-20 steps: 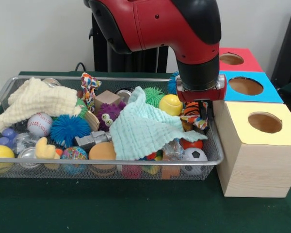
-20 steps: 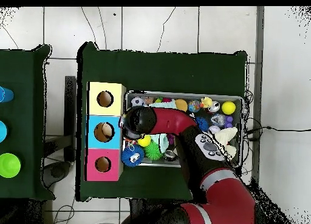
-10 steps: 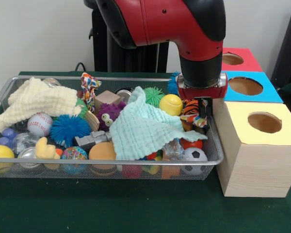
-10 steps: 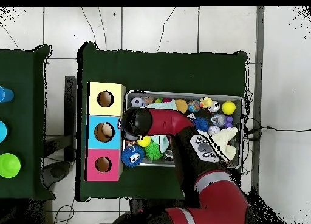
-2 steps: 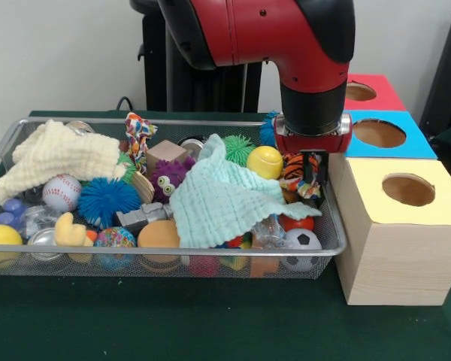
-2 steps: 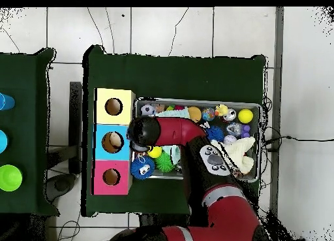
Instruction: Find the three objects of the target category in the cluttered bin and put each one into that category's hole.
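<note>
The gripper [image 5: 310,167] hangs just over the bin's box-side end, and its dark fingers are down on the orange-and-black striped tiger toy [image 5: 295,175]; whether they pinch it or merely straddle it, I cannot tell. That soft plush toy lies crumpled against the mesh wall nearest the boxes, with no clear long axis.

Working out from the toy: one smooth yellow tennis ball [image 5: 264,162] touches it on the far side from the boxes, one spiky green ball [image 5: 239,149] sits beyond that, and one pale mint waffle-weave cloth [image 5: 222,197] drapes over the middle of the wire-mesh bin [image 5: 165,263]. Below the toy, at the bin's front wall, one black-and-white soccer ball [image 5: 301,241].

Further away from the toy: one purple fuzzy monster with googly eyes [image 5: 165,179], one blue spiky ball [image 5: 105,200], one stitched baseball [image 5: 60,192], one cream knitted cloth [image 5: 59,156] at the far end.

Beside the bin stand three square boxes, each with one round hole: the yellow box [image 5: 417,218] of pale wood just beside the toy, then the blue box [image 5: 406,143], then the red box [image 5: 383,94].
</note>
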`<control>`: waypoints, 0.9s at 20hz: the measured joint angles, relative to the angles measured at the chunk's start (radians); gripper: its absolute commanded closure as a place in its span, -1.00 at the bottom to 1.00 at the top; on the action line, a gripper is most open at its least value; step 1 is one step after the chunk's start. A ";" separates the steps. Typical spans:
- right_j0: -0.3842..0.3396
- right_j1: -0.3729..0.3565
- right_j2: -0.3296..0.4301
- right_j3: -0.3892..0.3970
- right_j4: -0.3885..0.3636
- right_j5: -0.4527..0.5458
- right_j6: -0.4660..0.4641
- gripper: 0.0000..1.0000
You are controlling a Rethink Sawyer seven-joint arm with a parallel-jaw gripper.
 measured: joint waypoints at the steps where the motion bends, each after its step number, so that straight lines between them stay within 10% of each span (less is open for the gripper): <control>1: 0.000 0.000 -0.001 0.000 0.000 0.000 0.000 -1.00; 18: 0.009 -0.001 -0.035 0.000 -0.004 -0.001 0.000 -1.00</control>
